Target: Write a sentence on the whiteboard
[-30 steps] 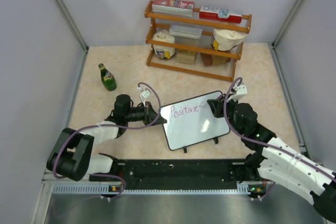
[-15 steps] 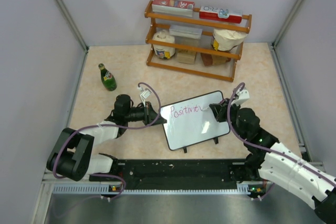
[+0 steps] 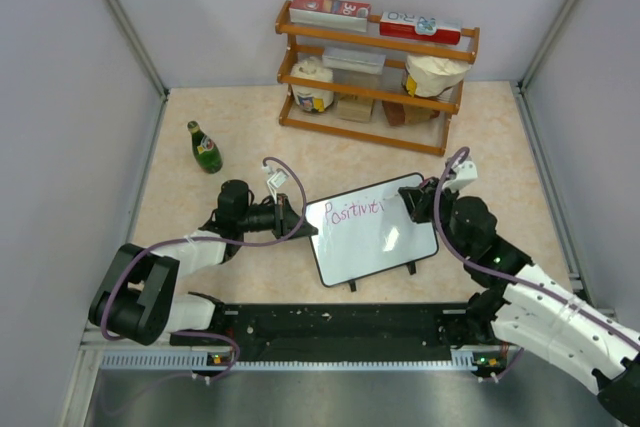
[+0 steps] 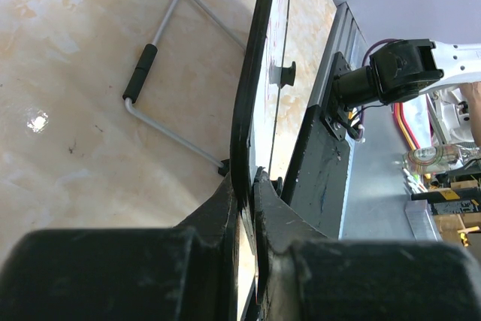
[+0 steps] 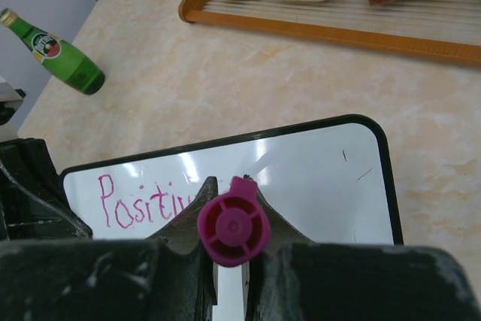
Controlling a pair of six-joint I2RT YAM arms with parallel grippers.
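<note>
Beige tabletop (image 3: pixel 180 197): left pincer (image 3: pixel 305 230) clamps whiteboard (image 3: pixel 370 247) edge, right pincer (image 3: pixel 412 205) grips marker (image 5: pixel 234 231).

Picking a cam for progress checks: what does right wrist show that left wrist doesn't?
Right wrist only: the sentence, starting "Positi", the pink marker in the right claw, a green bottle, the wooden rack. Left wrist only: the whiteboard frame, edge-on, and the wire stand behind it. Both: the left claw clamped on the frame, the whiteboard and tabletop.
</note>
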